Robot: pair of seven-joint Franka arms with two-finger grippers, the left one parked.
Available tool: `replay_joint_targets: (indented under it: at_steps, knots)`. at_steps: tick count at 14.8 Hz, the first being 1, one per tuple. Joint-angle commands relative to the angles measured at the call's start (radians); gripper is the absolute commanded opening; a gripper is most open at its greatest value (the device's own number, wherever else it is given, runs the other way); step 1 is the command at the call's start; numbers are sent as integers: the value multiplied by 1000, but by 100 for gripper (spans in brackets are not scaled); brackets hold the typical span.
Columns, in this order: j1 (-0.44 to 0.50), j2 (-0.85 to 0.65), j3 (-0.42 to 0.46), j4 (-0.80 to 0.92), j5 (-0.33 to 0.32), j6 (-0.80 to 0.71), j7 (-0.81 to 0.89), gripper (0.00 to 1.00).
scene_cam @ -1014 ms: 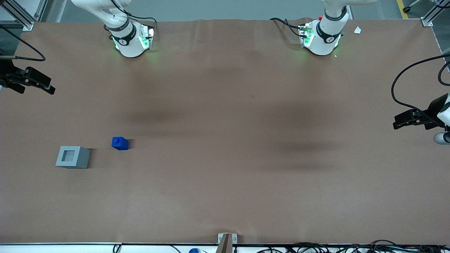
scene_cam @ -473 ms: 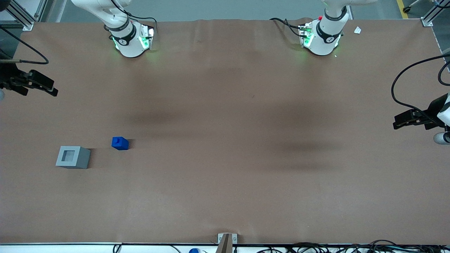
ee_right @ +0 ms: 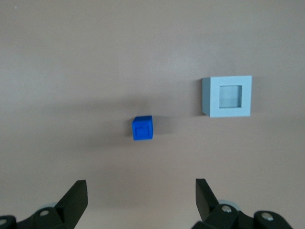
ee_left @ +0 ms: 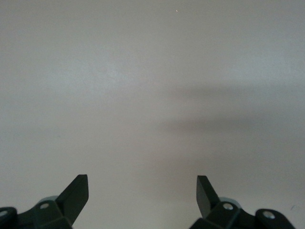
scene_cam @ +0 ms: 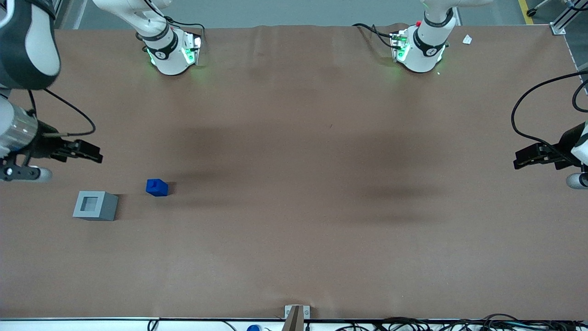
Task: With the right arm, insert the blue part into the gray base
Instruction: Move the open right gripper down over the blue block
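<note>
A broad brown table [scene_cam: 294,207] fills the scene, its covering faintly creased and crossed by soft shadows. On it, toward the working arm's end, stand the two pieces of the task. The blue part [scene_cam: 156,187] sits upright on the bare surface with its small stud on top. The gray base [scene_cam: 95,205] rests a little nearer to the front camera than the blue part and closer to the table's end — the two are near each other but clearly apart, with a strip of table between them. The square socket in the base's top face is unfilled (a pale floor shows inside it in the right wrist view).

The right arm [scene_cam: 25,46] reaches in over the table's edge at its own end, and its gripper [scene_cam: 89,151] hangs above the surface, farther from the front camera than both pieces and touching neither. Seen from the wrist camera, the gripper [ee_right: 141,198] has its two black fingers [ee_right: 76,195] spread wide with nothing between them but table; the blue part [ee_right: 143,128] and the gray base [ee_right: 227,96] both lie in that camera's sight, ahead of the fingertips.

Cables run along the table's front edge, beside a small metal bracket [scene_cam: 296,313].
</note>
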Motion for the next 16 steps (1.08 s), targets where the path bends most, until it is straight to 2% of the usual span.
replay_joint_targets:
  at_steps: [1, 3, 5, 8, 11, 13, 16]
  knots:
    - [-1, -34, 3, -153, 24, 157, 8, 100]
    - [2, -32, 3, -243, 62, 292, 8, 100]
    - [13, -6, 3, -299, 62, 378, 6, 100]
    - [40, 32, 3, -343, 62, 421, 5, 97]
    - [51, 97, 2, -347, 61, 421, -2, 91]
    - [56, 133, 2, -345, 53, 426, -2, 84]
    - [56, 202, 0, -348, 44, 504, -11, 83]
